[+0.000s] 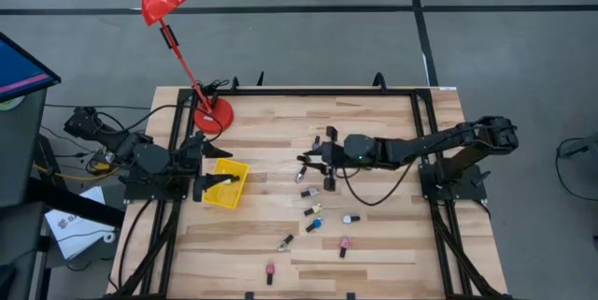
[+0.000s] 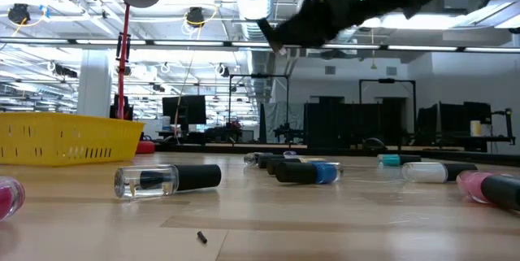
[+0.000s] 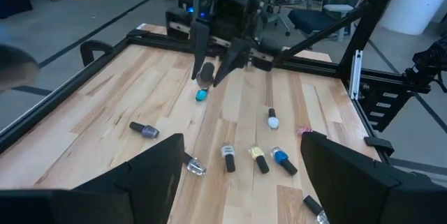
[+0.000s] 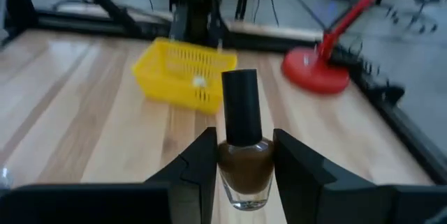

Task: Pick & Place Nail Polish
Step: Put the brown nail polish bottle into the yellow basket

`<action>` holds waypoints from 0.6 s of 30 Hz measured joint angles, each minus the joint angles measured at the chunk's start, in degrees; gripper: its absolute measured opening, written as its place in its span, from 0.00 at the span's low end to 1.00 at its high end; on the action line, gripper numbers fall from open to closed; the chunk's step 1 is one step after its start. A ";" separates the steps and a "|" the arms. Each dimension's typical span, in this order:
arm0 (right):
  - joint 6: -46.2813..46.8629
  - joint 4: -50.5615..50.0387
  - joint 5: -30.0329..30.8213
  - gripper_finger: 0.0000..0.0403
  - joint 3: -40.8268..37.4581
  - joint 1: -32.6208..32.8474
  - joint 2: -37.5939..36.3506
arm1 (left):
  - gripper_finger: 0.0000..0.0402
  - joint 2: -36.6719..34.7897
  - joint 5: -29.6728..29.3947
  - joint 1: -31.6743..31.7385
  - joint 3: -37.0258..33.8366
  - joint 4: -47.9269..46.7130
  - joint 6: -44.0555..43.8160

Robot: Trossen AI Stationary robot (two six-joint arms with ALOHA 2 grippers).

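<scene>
Brown polish bottle (image 4: 244,161) sits clamped between the right gripper (image 1: 313,162) fingers, cap up, lifted above mid-table. Carry it left toward the yellow basket (image 1: 227,184), keep it level, and release only once over the rim. Left gripper (image 1: 202,186) waits at the basket w/ jaws apart; approach from the far side to avoid it. Red lamp base (image 1: 213,115) stands just beyond the basket. Other bottles (image 1: 315,210) lie scattered on the wooden table (image 1: 392,244), near side, clear of the path.

- the right end effector (image 1: 306,163) holds a bottle (image 4: 242,155) above the tabletop (image 1: 374,244);
- the basket (image 1: 227,184) lies beyond its fingertips;
- other bottles (image 1: 316,212) lie scattered just beside it
</scene>
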 joint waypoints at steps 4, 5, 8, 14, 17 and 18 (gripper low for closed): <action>-1.19 -0.01 -0.16 0.26 5.36 0.00 4.77 | 0.71 0.00 0.00 0.02 0.00 0.19 0.14; -1.68 0.14 -0.16 0.26 6.98 0.00 6.69 | 0.71 0.00 0.01 0.02 0.00 0.19 0.21; -2.77 -0.65 -0.98 0.26 12.70 -0.02 13.21 | 0.71 -0.06 0.02 0.02 0.00 0.88 0.48; -3.50 -0.29 -8.39 0.26 28.47 0.09 27.27 | 0.71 -0.11 0.02 0.02 0.00 1.64 1.69; -3.50 -0.71 -11.93 0.26 36.61 0.09 34.10 | 0.71 -0.11 0.02 0.00 0.00 2.29 2.09; -3.50 -0.66 -12.65 0.26 39.47 0.09 36.23 | 0.71 -0.11 0.02 0.02 0.00 2.49 2.30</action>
